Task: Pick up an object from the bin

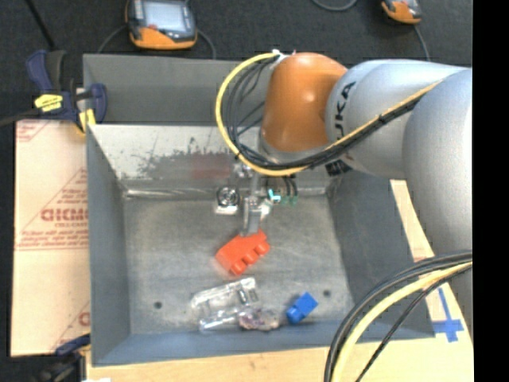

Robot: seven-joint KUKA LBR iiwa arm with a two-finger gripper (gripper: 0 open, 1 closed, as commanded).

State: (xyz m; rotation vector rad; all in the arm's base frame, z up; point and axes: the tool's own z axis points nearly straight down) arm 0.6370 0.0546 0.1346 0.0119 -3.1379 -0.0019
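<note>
My gripper hangs in the middle of the bin, under the arm's orange cover. Its lower end is right at the upper edge of an orange-red toy brick that lies tilted on the bin floor. Whether it touches the brick cannot be made out. Nothing shows as held.
Near the bin's front wall lies a clear plastic piece with a small purplish-grey thing against it. A small blue block sits to their right. The arm and its cables cover the bin's back right part.
</note>
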